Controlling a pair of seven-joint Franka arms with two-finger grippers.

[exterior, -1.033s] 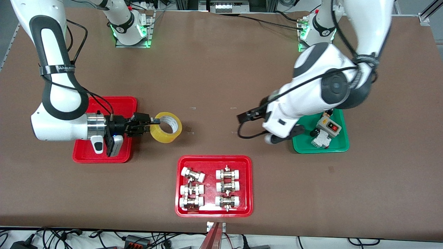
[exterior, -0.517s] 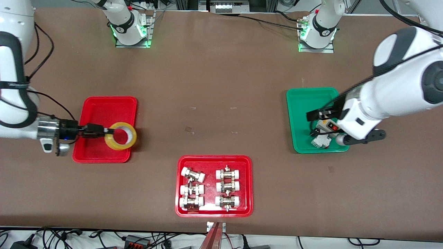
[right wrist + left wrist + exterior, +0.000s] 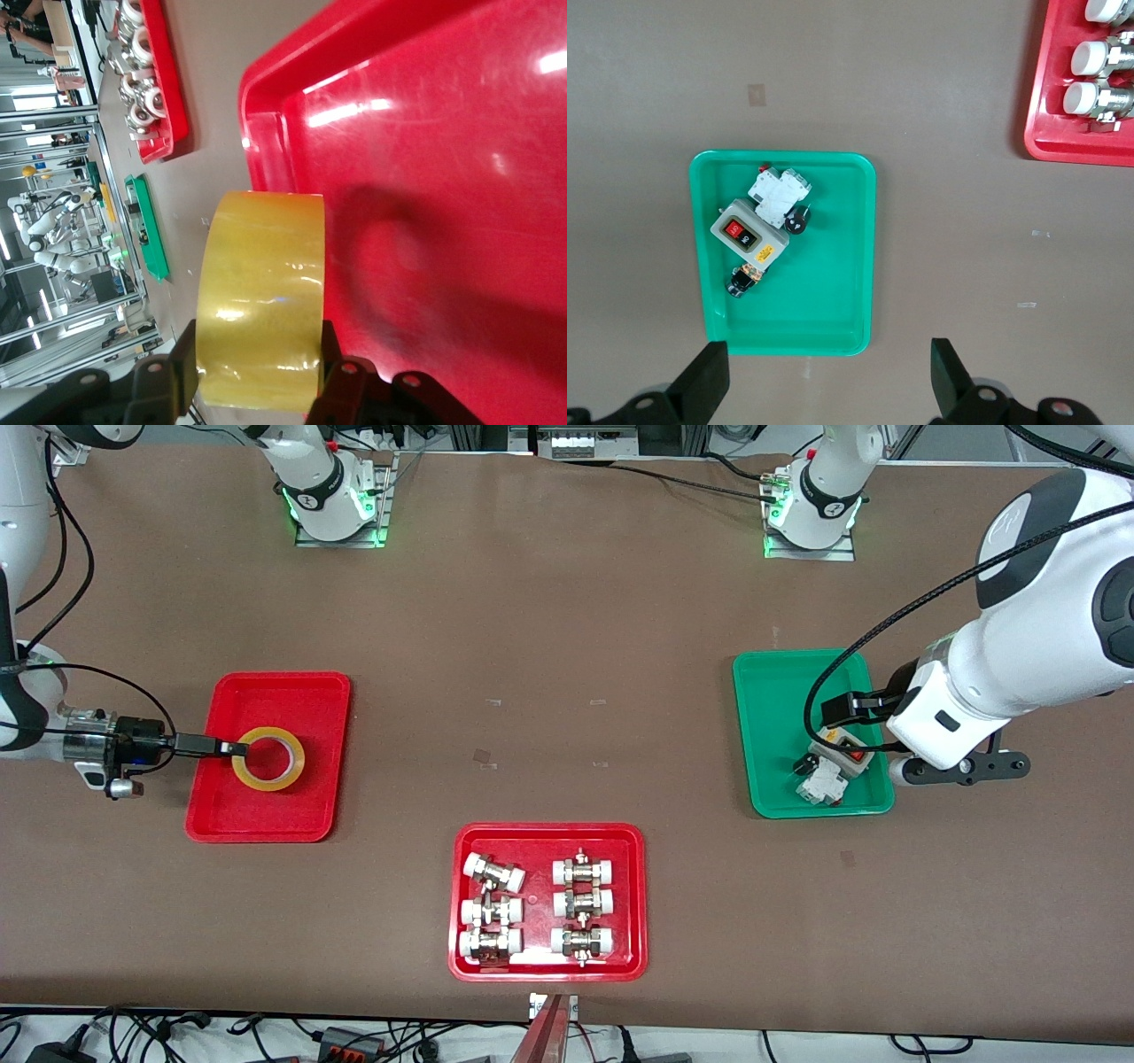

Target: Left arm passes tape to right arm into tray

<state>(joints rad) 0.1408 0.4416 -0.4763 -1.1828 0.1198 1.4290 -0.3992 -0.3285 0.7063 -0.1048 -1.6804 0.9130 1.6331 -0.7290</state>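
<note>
Right end effector (image 3: 223,747) is clamping the translucent yellow tape roll (image 3: 268,758) over the plain red plastic tray (image 3: 266,691). I'd lower it flat before releasing. Left end effector (image 3: 824,376) is waiting spread open above the green tray (image 3: 780,691).

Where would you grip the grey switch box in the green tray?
Across its two long flat sides, from straight above. The grey switch box lies flat and diagonal in the green tray, so turn the open left gripper to match; white breaker touches one end.
</note>
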